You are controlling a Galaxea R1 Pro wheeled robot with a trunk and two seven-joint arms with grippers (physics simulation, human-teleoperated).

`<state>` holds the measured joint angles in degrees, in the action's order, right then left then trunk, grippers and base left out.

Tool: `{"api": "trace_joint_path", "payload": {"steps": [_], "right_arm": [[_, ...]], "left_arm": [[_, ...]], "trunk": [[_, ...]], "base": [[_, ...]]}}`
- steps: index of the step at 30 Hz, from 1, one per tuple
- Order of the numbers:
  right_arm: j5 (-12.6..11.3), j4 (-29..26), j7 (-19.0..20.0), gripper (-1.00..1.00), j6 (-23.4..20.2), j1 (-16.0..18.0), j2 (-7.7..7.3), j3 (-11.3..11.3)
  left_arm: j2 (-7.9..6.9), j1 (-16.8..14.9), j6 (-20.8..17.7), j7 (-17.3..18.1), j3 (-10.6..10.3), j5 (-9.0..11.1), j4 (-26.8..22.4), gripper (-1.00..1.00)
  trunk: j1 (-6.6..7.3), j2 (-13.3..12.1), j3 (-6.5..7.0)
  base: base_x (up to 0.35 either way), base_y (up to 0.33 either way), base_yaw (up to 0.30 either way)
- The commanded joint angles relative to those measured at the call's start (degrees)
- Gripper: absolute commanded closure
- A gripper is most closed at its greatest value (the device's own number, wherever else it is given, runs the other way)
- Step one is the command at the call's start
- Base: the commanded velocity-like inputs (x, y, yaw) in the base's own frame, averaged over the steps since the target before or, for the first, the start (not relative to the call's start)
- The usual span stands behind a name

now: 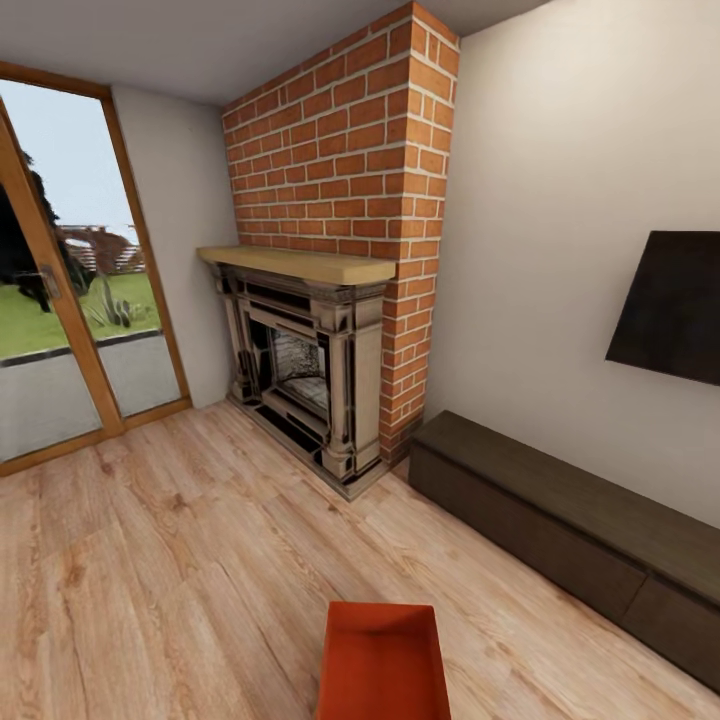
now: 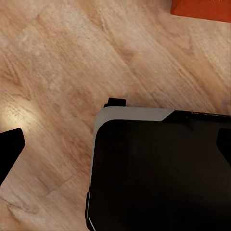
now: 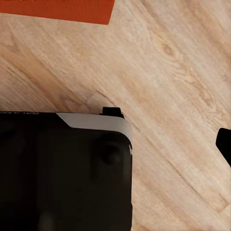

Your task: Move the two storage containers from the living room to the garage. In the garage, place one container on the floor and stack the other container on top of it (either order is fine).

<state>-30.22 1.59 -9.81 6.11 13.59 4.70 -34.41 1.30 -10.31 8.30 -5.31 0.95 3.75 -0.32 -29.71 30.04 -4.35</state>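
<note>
I am at the start of the job, in the living room, with one storage container [image 1: 383, 660] on the floor right in front of me at the bottom centre of the head view. Only one orange-red tub is in sight; where its twin sits I cannot tell. Nothing is lifted yet, so I judge the step in hand to be the approach to the first pickup. The next move calls for lowering both arms to the tub's sides and taking hold of its thin walls evenly, since a lopsided grip would likely tip it.

Each wrist camera looks down past my dark base at the planks, with a corner of orange at the frame edge. Dark shapes at the frame edges may be fingertips, but whether my left or right jaws stand apart or together I cannot tell.

The wood-plank flooring [image 1: 170, 560] is light and bare. A brick fireplace [image 1: 320, 350] stands centre, a glass door [image 1: 70, 300] at left, a long dark low cabinet [image 1: 570, 520] and a black wall screen [image 1: 670, 305] at right.
</note>
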Motion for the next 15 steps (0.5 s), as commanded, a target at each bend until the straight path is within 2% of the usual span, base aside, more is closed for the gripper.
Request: {"api": "trace_joint_path", "payload": {"steps": [1, 8, 15], "right_arm": [[-0.5, 0.2, 0.0, -1.0, 0.3, 0.1, 0.05, -0.5], [-0.5, 0.2, 0.0, -1.0, 0.3, 0.0, 0.05, -0.5], [-0.5, 0.2, 0.0, -1.0, 0.3, 0.1, 0.05, -0.5]], "left_arm": [[0.02, 0.0, 0.2, -0.1, 0.0, 0.4, 0.1, -1.0], [0.07, 0.0, 0.2, -0.1, 0.0, 0.4, 0.1, -1.0], [0.1, 0.0, 0.2, -0.1, 0.0, 0.4, 0.1, -1.0]], "trunk": [[-0.02, 0.1, -0.11], [-0.02, 0.1, -0.11], [-0.02, 0.1, -0.11]], "base": [[0.002, 0.003, 0.0], [0.033, -0.011, 0.0], [0.212, -0.139, 0.0]]}}
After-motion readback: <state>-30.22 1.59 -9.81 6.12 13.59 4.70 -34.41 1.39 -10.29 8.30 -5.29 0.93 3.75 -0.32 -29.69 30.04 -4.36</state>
